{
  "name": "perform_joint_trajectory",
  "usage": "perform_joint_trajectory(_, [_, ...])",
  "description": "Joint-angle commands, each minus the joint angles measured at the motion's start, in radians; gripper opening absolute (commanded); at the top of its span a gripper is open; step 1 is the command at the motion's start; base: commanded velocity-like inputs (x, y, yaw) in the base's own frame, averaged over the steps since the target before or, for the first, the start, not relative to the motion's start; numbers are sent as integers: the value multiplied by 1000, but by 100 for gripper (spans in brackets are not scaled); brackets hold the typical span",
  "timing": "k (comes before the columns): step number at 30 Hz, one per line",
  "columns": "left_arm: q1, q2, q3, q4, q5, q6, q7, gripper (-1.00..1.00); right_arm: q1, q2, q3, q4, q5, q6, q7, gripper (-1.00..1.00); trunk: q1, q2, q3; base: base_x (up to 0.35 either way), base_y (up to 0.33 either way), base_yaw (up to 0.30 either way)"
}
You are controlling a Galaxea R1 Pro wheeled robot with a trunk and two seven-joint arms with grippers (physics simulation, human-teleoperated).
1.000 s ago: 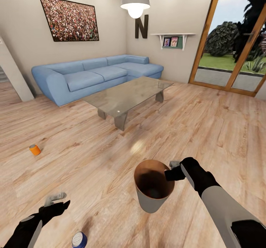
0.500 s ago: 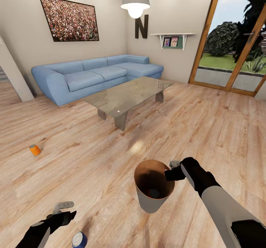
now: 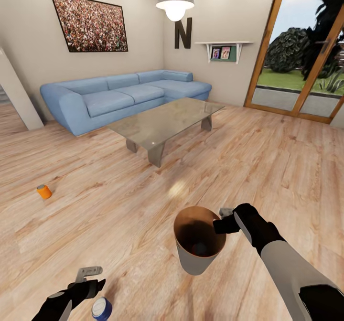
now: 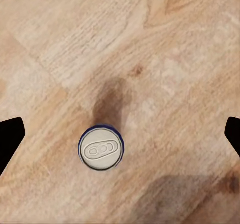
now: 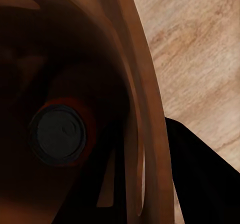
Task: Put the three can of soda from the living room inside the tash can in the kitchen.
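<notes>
Pale oak-coloured floor planks (image 3: 267,168) run under everything we see. Our right gripper (image 3: 223,220) pinches the rim of the tapered round bin, grey-white outside and copper-brown inside (image 3: 197,263), holding it above the floor; most of the fingers are hidden by the rim and our black wrist. Deep in the bin lies a can (image 5: 59,135), end toward us, its colour hard to judge in the shadow, though a reddish edge shows around the dark top.

Our left gripper (image 3: 88,275) hangs low at the frame's bottom, its arm cut off by the edge. From the left wrist camera its two dark fingertips (image 4: 10,134) stand wide apart at either side, nothing between them but the dark blue can with the silver top (image 4: 100,150), upright on the floor below and untouched. In the head view that can is partly clipped by the frame.

Well off to the left, the small bright orange can (image 3: 44,191) sits alone on the floor, short of the long light-blue corner sofa (image 3: 119,96) and the glass coffee table (image 3: 162,123).
</notes>
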Motion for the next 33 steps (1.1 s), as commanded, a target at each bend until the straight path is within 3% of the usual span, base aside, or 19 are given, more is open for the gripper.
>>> perform_joint_trajectory(1, [0, 0, 0, 1, 0, 0, 0, 100, 0, 0, 0, -1, -19, 3, -5, -100, 4, -7, -3, 0, 0, 0])
perform_joint_trajectory(33, [0, 1, 0, 3, 2, -3, 0, 100, 1, 0, 5, -29, -20, 2, -3, -100, 127, -231, -103, 0, 0, 0])
